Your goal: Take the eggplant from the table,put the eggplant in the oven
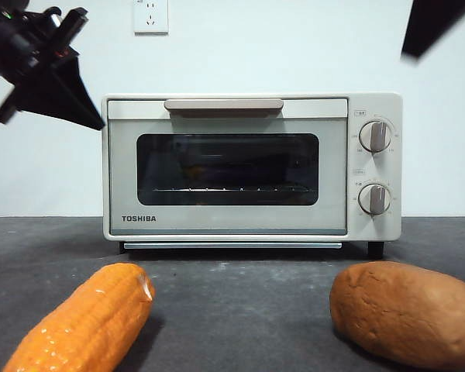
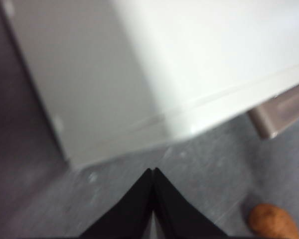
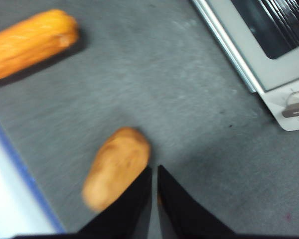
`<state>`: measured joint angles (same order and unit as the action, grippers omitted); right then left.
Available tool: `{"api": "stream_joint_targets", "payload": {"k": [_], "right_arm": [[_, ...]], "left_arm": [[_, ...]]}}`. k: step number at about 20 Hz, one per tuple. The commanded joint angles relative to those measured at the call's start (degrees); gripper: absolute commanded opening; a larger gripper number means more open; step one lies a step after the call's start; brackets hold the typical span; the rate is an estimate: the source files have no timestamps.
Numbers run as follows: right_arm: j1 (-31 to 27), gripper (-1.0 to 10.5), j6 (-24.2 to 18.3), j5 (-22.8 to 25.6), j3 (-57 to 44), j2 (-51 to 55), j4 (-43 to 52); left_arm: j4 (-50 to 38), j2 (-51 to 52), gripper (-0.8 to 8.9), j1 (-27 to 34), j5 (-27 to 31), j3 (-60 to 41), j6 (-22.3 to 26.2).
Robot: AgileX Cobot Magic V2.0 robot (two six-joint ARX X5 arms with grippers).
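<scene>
The eggplant is inside the oven, dimly visible through the glass. The cream Toshiba oven (image 1: pixel 229 221) stands at the back of the dark grey table (image 1: pixel 240 302) with its glass door closed under the beige handle bar (image 1: pixel 223 105). My left gripper (image 1: pixel 93 120) hangs shut, holding nothing, beside the oven's upper left corner. In the left wrist view its jaws (image 2: pixel 153 174) meet in a point just off the oven's white side (image 2: pixel 164 64). My right gripper (image 3: pixel 154 172) is shut and empty, hovering over the table beside the brown lump. In the front view it is only a black tip (image 1: pixel 418 43) at the upper right.
An orange corn cob (image 1: pixel 85 322) (image 3: pixel 30 42) lies at the front left of the table. A brown potato-like lump (image 1: pixel 407 310) (image 3: pixel 117 167) (image 2: pixel 273 222) lies at the front right. Bare grey table stretches between them and the oven (image 3: pixel 269 69).
</scene>
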<state>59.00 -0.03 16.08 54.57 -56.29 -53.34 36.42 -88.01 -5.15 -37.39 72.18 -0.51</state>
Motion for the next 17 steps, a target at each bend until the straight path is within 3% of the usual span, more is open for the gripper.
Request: {"api": "stream_joint_targets", "payload": {"k": [1,4,6,11,15,17], "right_arm": [[-2.8,0.0,-0.2,0.4,-3.8,-0.5,6.0],[-8.8,0.0,0.8,0.3,-7.8,-0.5,11.4],[-15.8,0.0,2.6,-1.3,-11.0,-0.5,16.5],[-30.9,0.0,6.6,-13.0,-20.7,3.2,34.9],[-35.3,0.0,8.2,-12.0,-29.2,8.3,50.0],[-35.6,0.0,8.2,-9.5,-29.4,8.6,50.1]], "left_arm": [[1.7,3.2,0.06,-1.2,4.8,1.0,2.5],[1.0,7.4,0.06,-2.5,9.7,-1.0,2.8],[-2.6,12.3,0.06,-4.1,14.1,-5.5,1.3],[-19.1,26.9,0.06,-10.0,24.4,-27.0,-5.0],[-29.4,37.5,0.06,-16.2,31.6,-41.1,-10.0],[-26.8,38.9,0.06,-18.1,31.3,-42.1,-11.1]]}}
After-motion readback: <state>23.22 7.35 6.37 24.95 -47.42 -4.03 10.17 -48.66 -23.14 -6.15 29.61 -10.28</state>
